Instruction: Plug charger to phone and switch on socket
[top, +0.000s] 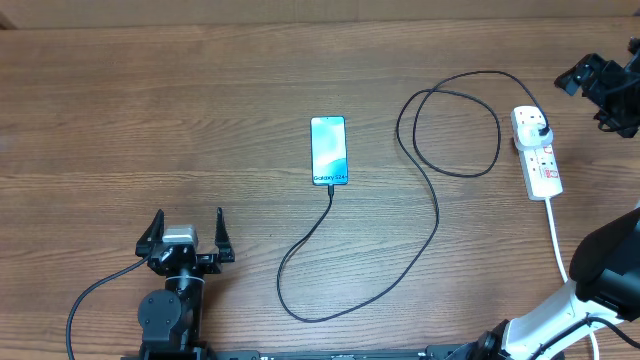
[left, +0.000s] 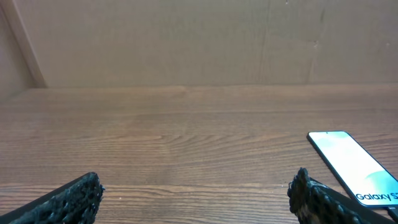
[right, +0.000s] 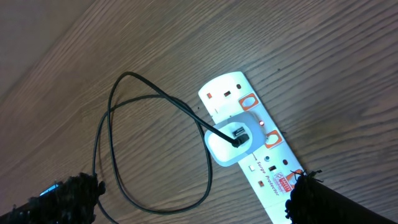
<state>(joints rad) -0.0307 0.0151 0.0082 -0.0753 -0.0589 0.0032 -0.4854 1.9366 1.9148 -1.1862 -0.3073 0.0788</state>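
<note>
The phone (top: 328, 150) lies mid-table with its blue screen lit; it also shows at the right edge of the left wrist view (left: 354, 167). The black charger cable (top: 437, 215) runs from the phone's near end in loops to a white adapter plugged into the white socket strip (top: 540, 157) at the right. In the right wrist view the cable (right: 155, 99) enters the adapter on the strip (right: 249, 118). My left gripper (top: 187, 238) is open and empty near the front left. My right gripper (right: 193, 199) is open, raised above the strip.
The strip's white cord (top: 558, 240) runs toward the front right edge, past my right arm's base (top: 610, 260). A plain wall (left: 186, 43) stands at the table's far side in the left wrist view.
</note>
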